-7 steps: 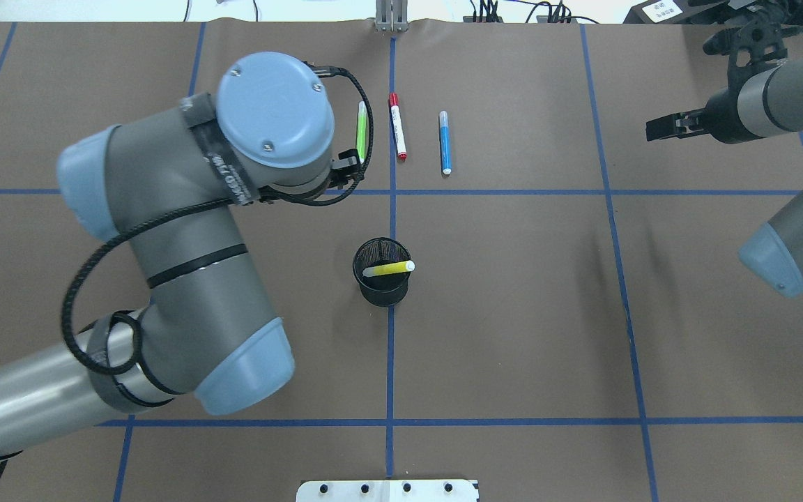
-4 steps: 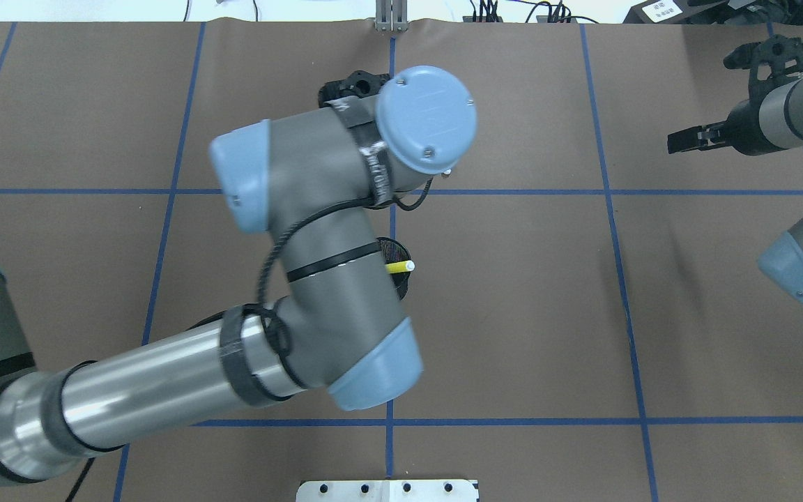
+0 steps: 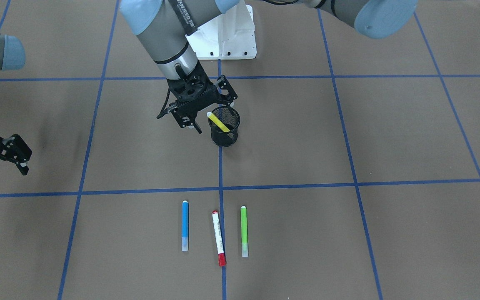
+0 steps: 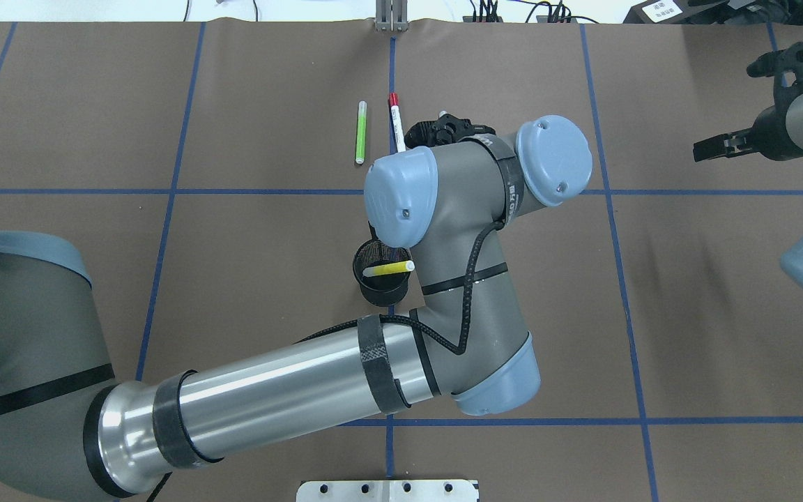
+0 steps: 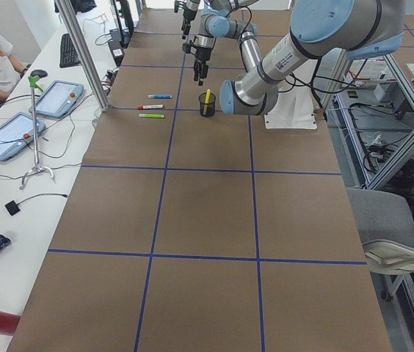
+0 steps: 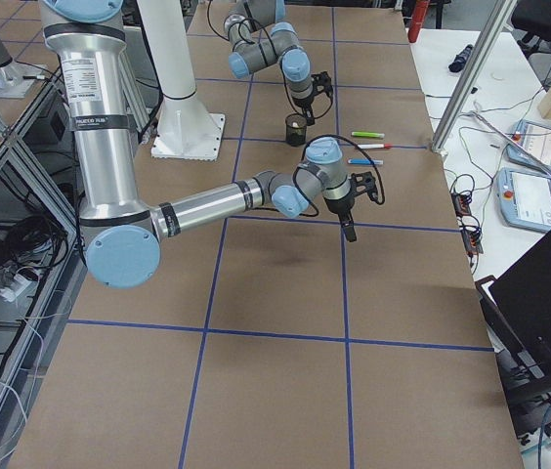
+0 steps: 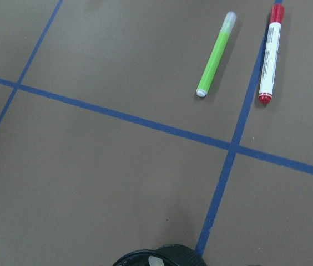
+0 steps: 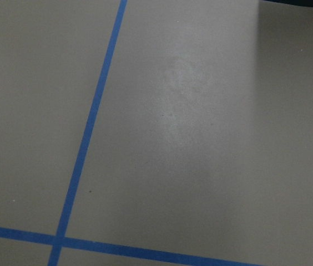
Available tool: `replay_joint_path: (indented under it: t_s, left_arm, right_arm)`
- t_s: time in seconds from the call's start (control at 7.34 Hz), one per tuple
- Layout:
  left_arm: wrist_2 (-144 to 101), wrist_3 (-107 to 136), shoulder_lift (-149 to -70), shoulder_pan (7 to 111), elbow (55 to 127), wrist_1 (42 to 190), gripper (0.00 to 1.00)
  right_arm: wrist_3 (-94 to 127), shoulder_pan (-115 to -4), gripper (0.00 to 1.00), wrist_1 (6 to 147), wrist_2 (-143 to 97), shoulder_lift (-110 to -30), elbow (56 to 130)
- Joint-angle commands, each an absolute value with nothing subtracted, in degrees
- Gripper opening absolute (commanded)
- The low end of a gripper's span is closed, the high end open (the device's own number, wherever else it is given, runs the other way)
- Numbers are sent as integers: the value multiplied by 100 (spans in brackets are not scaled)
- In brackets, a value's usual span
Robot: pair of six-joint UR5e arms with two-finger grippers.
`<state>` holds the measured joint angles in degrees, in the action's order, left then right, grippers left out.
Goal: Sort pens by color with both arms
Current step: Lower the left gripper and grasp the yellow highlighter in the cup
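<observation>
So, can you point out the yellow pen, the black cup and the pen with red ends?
yellow pen (image 3: 218,122), front-facing view, middle of its barrel.
black mesh cup (image 3: 224,139), front-facing view, its outer wall.
red-ended pen (image 3: 218,237), front-facing view, its white barrel.

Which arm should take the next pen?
Left: the left end effector hangs open beside the black cup, far nearer the blue pen, red-ended pen and green pen than the right end effector.

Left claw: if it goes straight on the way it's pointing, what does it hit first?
The left claw would probably meet bare table beside the mesh cup, though depth is unclear.
</observation>
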<state>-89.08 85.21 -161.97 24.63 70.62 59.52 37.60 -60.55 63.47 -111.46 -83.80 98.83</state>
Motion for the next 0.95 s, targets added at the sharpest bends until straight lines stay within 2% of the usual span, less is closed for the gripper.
replay_joint_path:
  t_s: [0.0,0.41,0.68,0.82]
  left_arm:
    - [-8912,8402,-16251,2321,6864,5950,82]
    - [-8921,8411,-16216,2224,6864,5924,53]
    - [-8938,8411,-16198,2162,6864,5915,51]
    - [-8938,8411,-16224,2162,6873,5898,46]
  right_arm:
    - [3647,-6100,98,6346,-11188,-8446,9835]
    - [3656,-6091,98,6337,-11188,-8438,9791]
    - [3674,-6082,98,6337,-11180,-8411,9748]
    - [3674,-6082,98,6337,-11180,-8394,9738]
